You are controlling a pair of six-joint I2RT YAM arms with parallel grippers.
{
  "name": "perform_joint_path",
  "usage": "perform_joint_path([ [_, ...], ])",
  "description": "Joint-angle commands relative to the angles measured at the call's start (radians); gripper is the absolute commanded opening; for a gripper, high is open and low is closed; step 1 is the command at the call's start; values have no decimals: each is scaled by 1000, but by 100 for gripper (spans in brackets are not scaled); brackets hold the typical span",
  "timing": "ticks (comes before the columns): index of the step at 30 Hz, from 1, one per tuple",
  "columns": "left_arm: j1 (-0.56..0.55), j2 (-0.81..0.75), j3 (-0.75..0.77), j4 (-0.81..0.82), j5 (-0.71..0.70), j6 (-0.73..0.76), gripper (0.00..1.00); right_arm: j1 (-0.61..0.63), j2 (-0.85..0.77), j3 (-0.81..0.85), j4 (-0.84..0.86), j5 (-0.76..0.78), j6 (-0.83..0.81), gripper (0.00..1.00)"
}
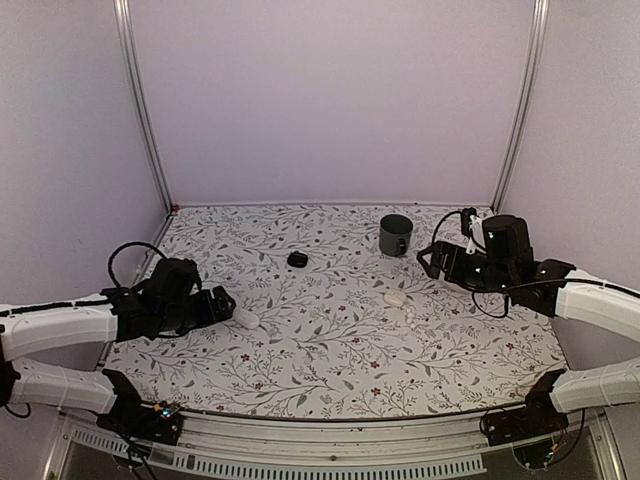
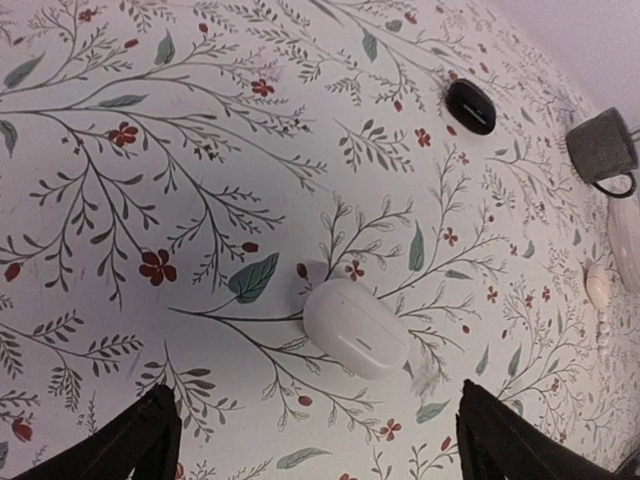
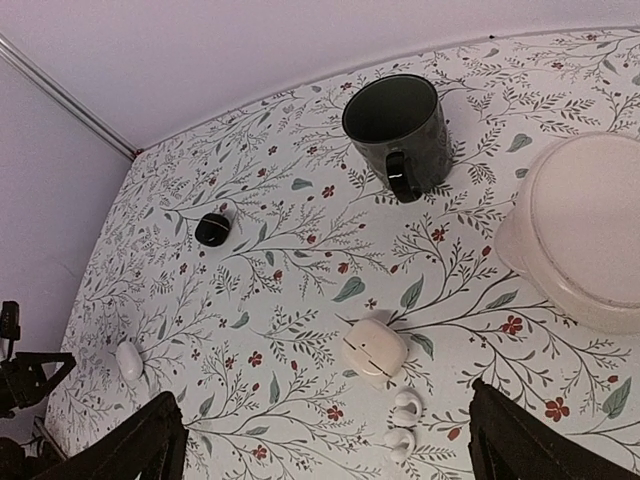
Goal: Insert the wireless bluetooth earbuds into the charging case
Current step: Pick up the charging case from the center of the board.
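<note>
Lying by the charging case [image 3: 375,350], glossy earbuds [image 3: 404,407] look light, slippery, best nipped across the body; left pincer [image 2: 318,392], right pincer [image 3: 325,398] both stand released.

I can read no text, label, brand or number anywhere: the charging case [image 3: 375,349] and mug [image 3: 397,132] look plain, my desk [image 1: 330,350] carries only a flower print

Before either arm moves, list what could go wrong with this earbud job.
1. The two earbuds lie small and close together beside the cream case; the wide-open right fingers could scatter them.
2. A second white case sits by the left fingers, far from the earbuds; the wrong one might get chosen.
</note>
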Motion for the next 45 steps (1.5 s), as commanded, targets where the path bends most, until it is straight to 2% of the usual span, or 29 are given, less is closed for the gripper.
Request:
perform_joint_path([
  [1, -74, 160, 108, -77, -73, -99, 96, -4, 30, 26, 9, -55, -22, 99],
  [5, -143, 295, 203, -174, -155, -170, 96, -4, 12, -5, 37, -67, -30, 99],
  [11, -190, 463, 344, -269, -253, -264, 96, -4, -24, -39, 69, -94, -40, 99],
  [17, -240, 637, 475, -402, -302, -374, 96, -4, -50, -51, 63, -97, -70, 99],
  [22, -242, 697, 472, -371, -301, -443, 96, -4, -62, -70, 90, -119, -66, 99],
  [29, -229, 789, 512, -298, -302, -406, 93, -4, -61, -66, 90, -131, -64, 99],
  [31, -226, 791, 503, -270, -298, -394, 86, -4, -65, -66, 88, -130, -65, 99],
  [35, -212, 766, 463, -207, -276, -363, 59, -4, -60, -69, 93, -138, -63, 99],
  [40, -206, 714, 429, -156, -288, -258, 33, -3, -19, -56, 112, -195, -67, 99],
  [42, -205, 681, 415, -116, -289, -183, 25, -4, 0, -52, 124, -227, -75, 99],
  [45, -206, 611, 380, -24, -272, -41, 22, -4, 22, -49, 158, -267, -88, 99],
])
